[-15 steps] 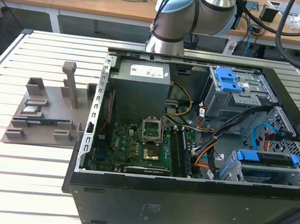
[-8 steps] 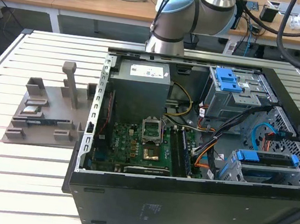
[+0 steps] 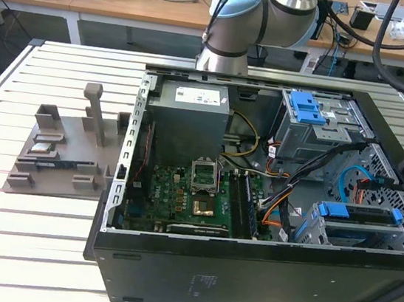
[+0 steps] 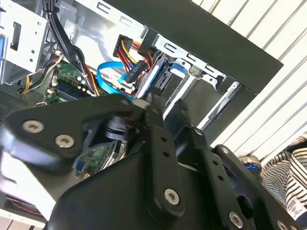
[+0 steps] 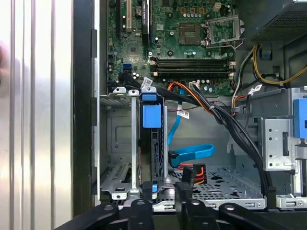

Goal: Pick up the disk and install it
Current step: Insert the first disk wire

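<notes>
- Exterior view: an open computer case (image 3: 245, 276) lies on the slatted worktop (image 3: 25, 247), with the arm (image 3: 241, 22) rising behind it.
- The disk (image 3: 357, 215), edged by its blue bracket, sits on edge in the metal drive cage (image 3: 326, 227) at the case's near corner, toward the exterior view's right.
- The grey power-supply box (image 3: 190, 116) stands at the rear of the case, above the green motherboard (image 3: 180, 200); a second cage with a blue latch (image 3: 305, 105) stands beside it.
- A grey fixture (image 3: 68, 148) rests on the worktop at the exterior view's left, right beside the case.
- First wrist view: the disk (image 5: 152, 139) stands in the cage slot, and the claw (image 5: 165, 211) hangs just outside the cage, holding nothing visible.
- Whether the claw's fingers are apart or together, I cannot tell.
</notes>
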